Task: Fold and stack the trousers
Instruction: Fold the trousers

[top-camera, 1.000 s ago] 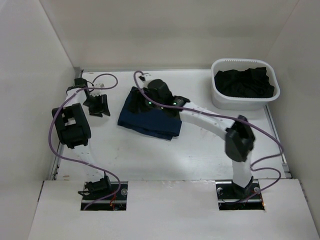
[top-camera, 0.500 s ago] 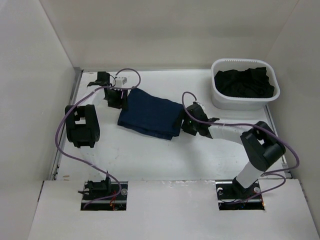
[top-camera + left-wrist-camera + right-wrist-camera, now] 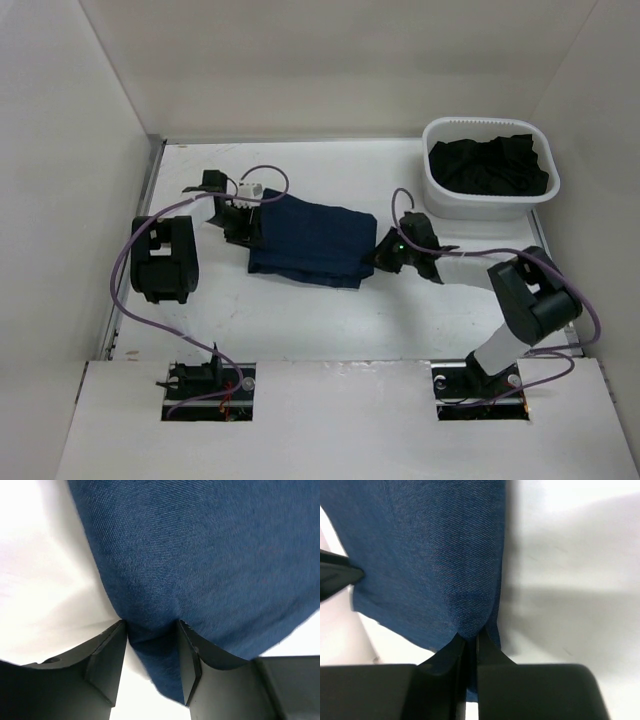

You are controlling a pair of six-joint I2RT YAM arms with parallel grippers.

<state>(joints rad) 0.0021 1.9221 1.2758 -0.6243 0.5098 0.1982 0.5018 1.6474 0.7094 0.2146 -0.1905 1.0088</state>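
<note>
The trousers [image 3: 312, 243] lie as a folded dark navy denim bundle in the middle of the white table. My left gripper [image 3: 244, 226] sits at the bundle's left edge. In the left wrist view a fold of the trousers [image 3: 200, 555] lies between the black fingers [image 3: 107, 655], but that gripper [image 3: 152, 632] is still part open. My right gripper [image 3: 386, 256] is at the bundle's right edge. In the right wrist view its jaws [image 3: 471, 639] are pressed together on the hem of the trousers [image 3: 430, 555].
A white basket [image 3: 470, 208] holding dark clothes [image 3: 490, 165] stands at the back right. The left arm's elbow [image 3: 165, 258] and purple cables [image 3: 120, 290] hang over the left side. White walls close the table on three sides.
The right gripper has closed on the right edge of the trousers. The left gripper has come forward and rightwards onto the left edge, and the bundle has shifted a little right and towards the arms.
</note>
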